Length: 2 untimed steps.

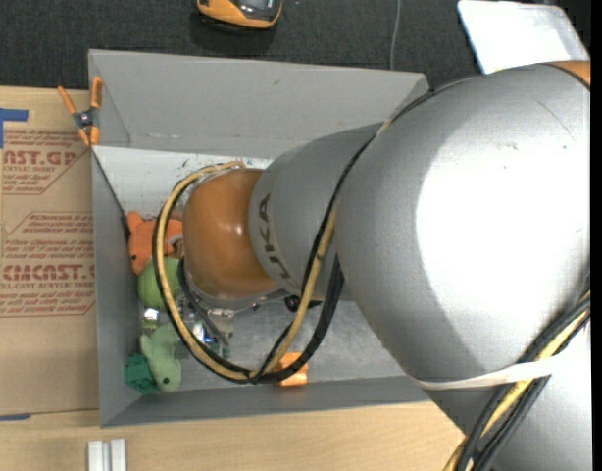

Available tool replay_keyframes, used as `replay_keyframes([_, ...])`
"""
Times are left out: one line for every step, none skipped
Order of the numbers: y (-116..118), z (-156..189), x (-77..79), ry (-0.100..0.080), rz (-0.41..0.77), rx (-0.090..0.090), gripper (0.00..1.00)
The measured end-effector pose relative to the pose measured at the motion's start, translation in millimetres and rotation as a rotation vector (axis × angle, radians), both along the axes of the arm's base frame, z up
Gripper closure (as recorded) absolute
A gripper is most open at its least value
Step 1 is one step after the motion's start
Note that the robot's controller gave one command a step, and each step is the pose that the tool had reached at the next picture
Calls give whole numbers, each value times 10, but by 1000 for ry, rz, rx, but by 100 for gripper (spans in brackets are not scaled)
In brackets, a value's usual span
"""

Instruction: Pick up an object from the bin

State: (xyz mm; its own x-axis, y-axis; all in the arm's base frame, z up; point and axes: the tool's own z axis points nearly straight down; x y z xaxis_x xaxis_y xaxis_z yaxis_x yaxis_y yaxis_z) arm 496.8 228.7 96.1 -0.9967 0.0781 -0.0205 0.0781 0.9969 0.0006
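The gripper (pixel 203 330) sits low near the left end of the grey metal bin (pixel 252 96), tucked under the arm's orange wrist cover (pixel 223 234) — honestly can't tell how far open it is or whether it's got anything. Closest to it are a pale green rounded lump (pixel 154 283) and a darker green knobbly piece (pixel 162 359), both crowded against the left wall below an orange toy-like thing (pixel 138 243). My worry is it just shoves them into that wall or pinches two at once — and the looping black-and-yellow cable (pixel 218 366) looks like it could snag.
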Motion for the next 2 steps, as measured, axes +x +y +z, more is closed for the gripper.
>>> replay_keyframes([9,-147,30,-2,2,-6,100])
replay_keyframes([-626,-232,38,0,87,-3,100])
